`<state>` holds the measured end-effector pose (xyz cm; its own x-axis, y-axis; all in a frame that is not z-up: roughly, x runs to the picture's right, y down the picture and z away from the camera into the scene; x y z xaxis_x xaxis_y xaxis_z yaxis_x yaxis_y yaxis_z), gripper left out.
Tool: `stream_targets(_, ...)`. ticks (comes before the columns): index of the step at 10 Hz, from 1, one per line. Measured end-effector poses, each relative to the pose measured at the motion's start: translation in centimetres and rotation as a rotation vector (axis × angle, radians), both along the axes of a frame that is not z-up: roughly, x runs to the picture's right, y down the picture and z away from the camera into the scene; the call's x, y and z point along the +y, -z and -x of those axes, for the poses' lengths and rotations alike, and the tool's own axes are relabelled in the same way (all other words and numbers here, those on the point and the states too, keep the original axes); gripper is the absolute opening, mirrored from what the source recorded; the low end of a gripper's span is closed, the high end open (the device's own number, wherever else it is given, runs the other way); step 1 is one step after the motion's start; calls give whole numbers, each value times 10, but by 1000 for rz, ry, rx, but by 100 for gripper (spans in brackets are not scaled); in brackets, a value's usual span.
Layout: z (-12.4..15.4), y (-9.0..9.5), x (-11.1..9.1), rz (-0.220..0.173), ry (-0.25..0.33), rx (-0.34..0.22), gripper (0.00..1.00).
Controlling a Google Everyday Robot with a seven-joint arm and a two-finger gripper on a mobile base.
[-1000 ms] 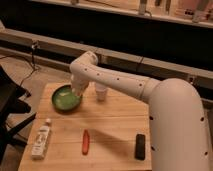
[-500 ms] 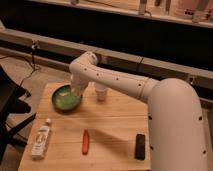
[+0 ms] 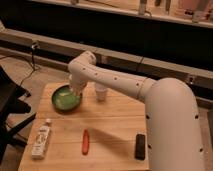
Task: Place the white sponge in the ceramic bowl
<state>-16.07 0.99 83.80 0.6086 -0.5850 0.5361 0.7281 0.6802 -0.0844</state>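
Note:
The ceramic bowl (image 3: 65, 98) is round, shallow and glossy green, at the back left of the wooden table (image 3: 115, 125). My white arm reaches in from the right, bends at an elbow above the table and points down. The gripper (image 3: 78, 93) is at the arm's end, right over the bowl's right rim. The white sponge does not show anywhere; if it is at the gripper, the arm hides it.
A small white cup (image 3: 101, 93) stands just right of the bowl. A white tube (image 3: 41, 139) lies at the front left, a red stick-like thing (image 3: 85, 141) at the front middle, and a black block (image 3: 140, 146) at the front right. A dark wall runs behind the table.

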Motion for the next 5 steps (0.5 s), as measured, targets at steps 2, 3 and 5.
stream_targets(2,4,-1,0,-1,6,-6,0)
stream_targets(3,7,-2,-1,-2,10,-9,0)
stream_targets(5,8,-3,-1,-3,13,-12,0)
